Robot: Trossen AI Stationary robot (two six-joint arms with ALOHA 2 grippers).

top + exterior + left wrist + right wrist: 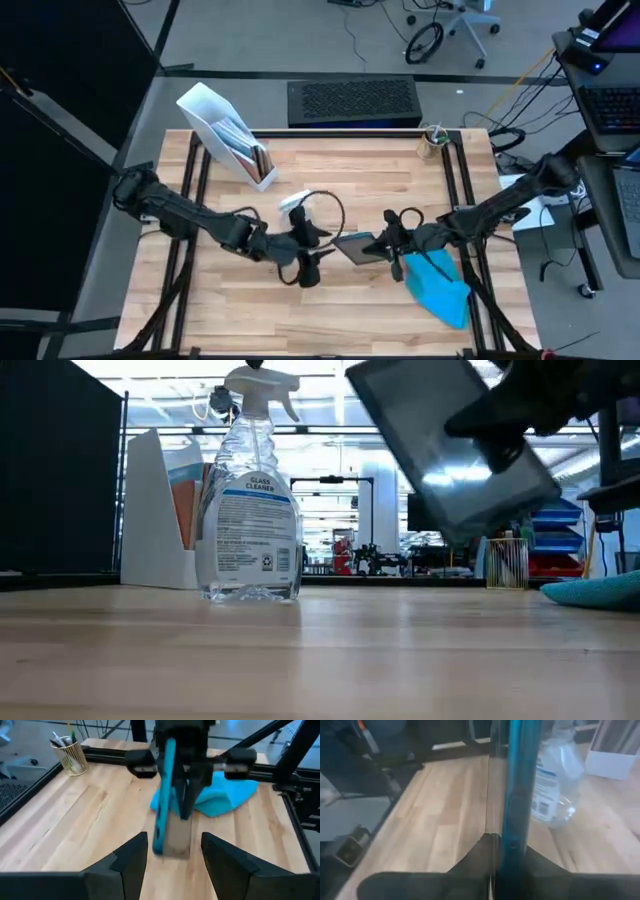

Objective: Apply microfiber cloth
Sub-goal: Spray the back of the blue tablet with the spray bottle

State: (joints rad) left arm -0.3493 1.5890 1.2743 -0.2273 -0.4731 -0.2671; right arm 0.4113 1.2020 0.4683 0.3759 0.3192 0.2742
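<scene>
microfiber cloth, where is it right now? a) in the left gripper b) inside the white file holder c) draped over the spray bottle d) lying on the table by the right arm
d: the microfiber cloth lies crumpled on the table beside the right arm, while the right gripper holds the tablet and the left gripper is open and empty.

Robotics lab or workshop. Pale butcher-block wooden table framed by black metal rails, on a grey concrete floor. Beyond the table's far edge: a flat black perforated case, loose cables, a wheeled office chair. Right of the table, a desk with a keyboard. Behind the table, blue storage bins and bright ceiling strip lights.
</scene>
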